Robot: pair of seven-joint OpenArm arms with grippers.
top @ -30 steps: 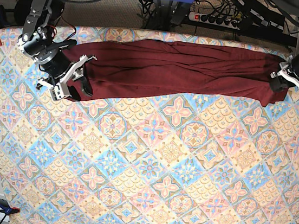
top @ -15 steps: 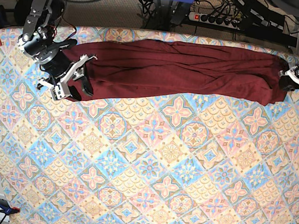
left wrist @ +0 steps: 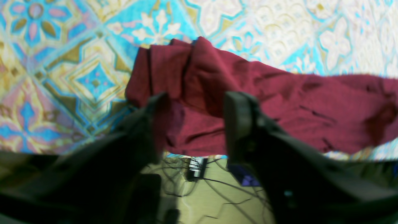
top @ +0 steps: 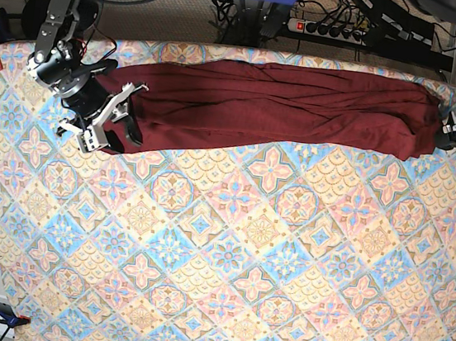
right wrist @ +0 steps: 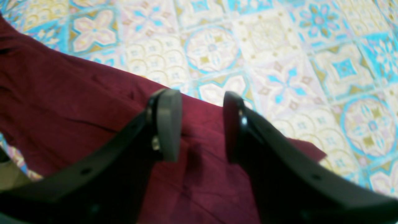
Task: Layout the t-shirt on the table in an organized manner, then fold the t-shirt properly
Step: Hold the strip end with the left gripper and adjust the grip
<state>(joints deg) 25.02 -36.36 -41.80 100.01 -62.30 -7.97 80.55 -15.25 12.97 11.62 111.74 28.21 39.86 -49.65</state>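
Left claw [left wrist: 192, 124] now apart, off t-shirt [top: 269, 105], retreated past shirt's end; right claw [right wrist: 202, 124] apart, unmoved.

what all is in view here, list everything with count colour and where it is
t-shirt: one, dark maroon-red, stretched in a long band across the far part of the table
table: one, covered in pastel blue, pink and cream diamond tiles, fills most of the base view
power strip: one, white, on the floor off the table's near left corner
cables: several, black, on the floor beside the power strip
right gripper: one, black and white, open, over the shirt's end on the base view's left
left gripper: one, black, open, just off the shirt's other end over the table
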